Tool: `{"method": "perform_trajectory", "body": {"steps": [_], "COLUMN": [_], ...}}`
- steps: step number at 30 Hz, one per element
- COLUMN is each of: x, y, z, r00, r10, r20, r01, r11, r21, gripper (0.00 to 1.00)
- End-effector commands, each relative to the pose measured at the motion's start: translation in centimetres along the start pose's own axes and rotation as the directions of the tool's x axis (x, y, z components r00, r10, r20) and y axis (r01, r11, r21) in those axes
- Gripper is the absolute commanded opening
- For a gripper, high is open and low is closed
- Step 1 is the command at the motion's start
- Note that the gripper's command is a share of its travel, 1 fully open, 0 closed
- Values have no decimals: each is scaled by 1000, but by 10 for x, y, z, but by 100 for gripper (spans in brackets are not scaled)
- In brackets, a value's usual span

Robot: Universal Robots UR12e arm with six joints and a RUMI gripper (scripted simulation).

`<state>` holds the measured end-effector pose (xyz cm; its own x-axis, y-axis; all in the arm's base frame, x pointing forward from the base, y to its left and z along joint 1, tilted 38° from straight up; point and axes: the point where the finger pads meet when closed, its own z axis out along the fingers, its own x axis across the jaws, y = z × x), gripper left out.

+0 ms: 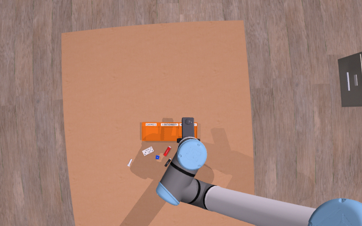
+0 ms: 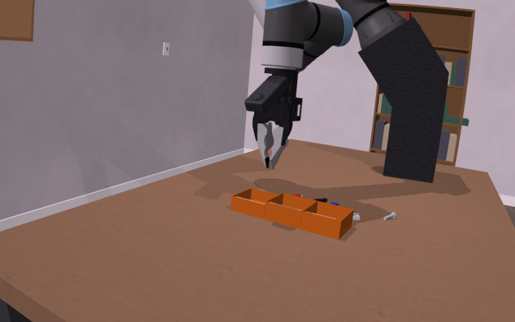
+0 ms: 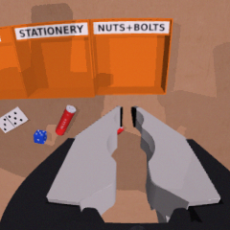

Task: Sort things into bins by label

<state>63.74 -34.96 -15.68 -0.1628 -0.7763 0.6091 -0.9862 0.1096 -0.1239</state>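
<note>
Wrist view: my gripper (image 3: 126,108) is closed, the jaws nearly touching, and I grip nothing. A sliver of red shows in the narrow gap at the tips; I cannot tell what it is.

Beyond the tips stands the orange bin row (image 3: 96,90), upright. The NUTS+BOLTS bin (image 3: 165,57) is straight ahead of me and the STATIONERY bin (image 3: 34,91) is to its left.

- Domino tile (image 3: 12,119): flat on the table, in front of the bins, at the left edge of the view.
- Blue die (image 3: 40,136): just beside the domino tile, apart from it.
- Red cylinder (image 3: 65,120): lying tilted on the table, near the die, outside the bins.

Top view: the arm's wrist covers the right end of the bin row. The GAMES bin (image 1: 149,137) is at the left end.

- Small black stick (image 1: 167,162): on the table, near the red cylinder.
- White bolt (image 1: 129,162): on the table, well apart from the bins, to the left of the other pieces.

Exterior view: my fingertips hang high above the table (image 2: 151,265), near the left end of the row as seen here.
</note>
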Motion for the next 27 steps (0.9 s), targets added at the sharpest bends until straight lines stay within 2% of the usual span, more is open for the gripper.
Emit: {"method": "perform_trajectory", "body": {"steps": [1,12,27], "x": [15,13,16], "y": [-19,-18,-19], "z": [19,16,53], "r00": [1000,1000,1000], "r10": [-7,-9,-6], "r20": [4,4,3], "r01": [7,9,6], "r11": [1000,1000,1000], "r21": [4,5,5], "gripper": [4,4,4]}}
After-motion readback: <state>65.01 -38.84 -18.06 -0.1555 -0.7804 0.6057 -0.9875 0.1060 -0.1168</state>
